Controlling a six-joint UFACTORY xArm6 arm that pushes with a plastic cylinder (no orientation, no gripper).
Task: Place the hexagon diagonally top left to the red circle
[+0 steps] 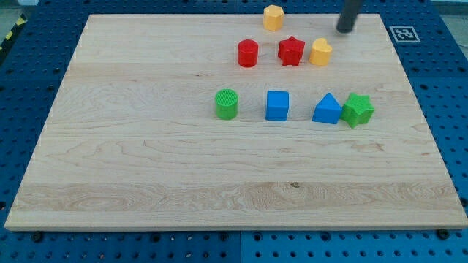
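— Where was the hexagon at that moment?

— The yellow hexagon [273,17] stood near the view's top edge of the wooden board [146,168]. It was above the red circle [248,53] and a little toward the view's right of it, and the two were apart, not touching.

— And your tool?

— My tip [344,29] was at the view's top right, well to the right of the hexagon. It touched no block. The nearest one was the yellow heart-like block [320,52], just below the tip and slightly to the view's left. The tool is only a plain dark rod, so it had nothing to open or close, and it held nothing.

— What else lay around the circle?

— A red star [291,50] was beside the circle on the view's right, and after it came the yellow heart-like block, near but not touching. Lower, there was a second row: a green cylinder [227,104], a blue cube [277,105], a blue triangle [327,109] and a green star [357,109]. The blue triangle and the green star seemed to touch each other.

— And outside the board?

— A blue perforated table [439,88], with a small black-and-white marker [404,33] at the board's top right corner.
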